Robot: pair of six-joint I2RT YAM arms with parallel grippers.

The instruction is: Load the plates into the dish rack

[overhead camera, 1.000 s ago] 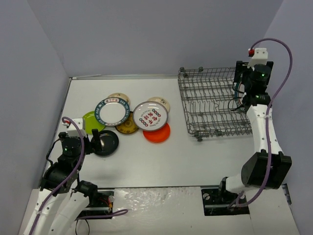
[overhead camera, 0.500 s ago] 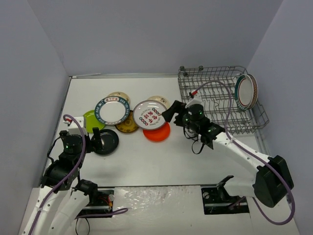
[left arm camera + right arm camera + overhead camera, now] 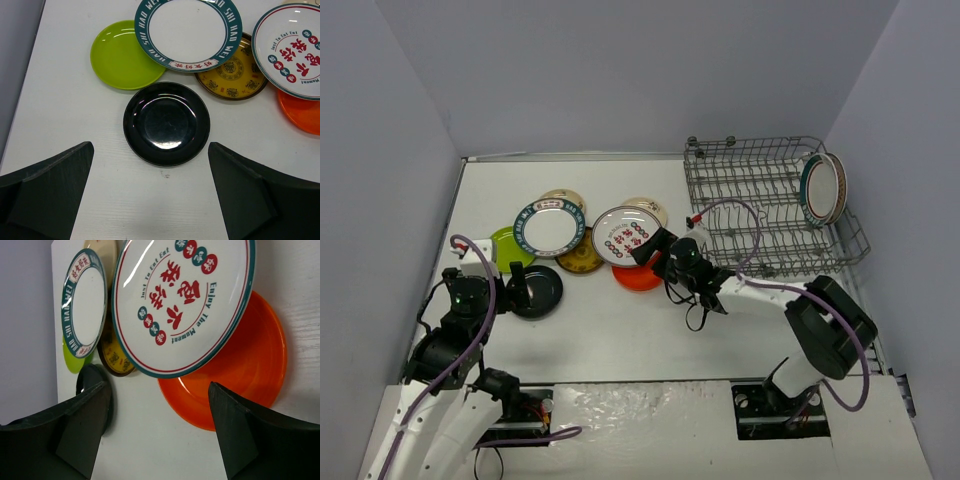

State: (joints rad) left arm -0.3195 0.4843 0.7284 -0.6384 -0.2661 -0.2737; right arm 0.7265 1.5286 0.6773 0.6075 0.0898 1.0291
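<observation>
The grey wire dish rack stands at the back right, with two patterned-rim plates upright at its right end. The other plates lie mid-table: green-rimmed white, red-patterned white, orange, brown, lime, black. My right gripper is open and empty, low at the orange plate's near edge, by the right edge of the red-patterned plate. My left gripper is open and empty just short of the black plate.
Two cream plates peek out behind the big ones. Grey walls close the table at the left, back and right. The right arm's cable loops in front of the rack.
My right arm has swung from the rack's right end down to the plates on the table. The left arm has not moved.
</observation>
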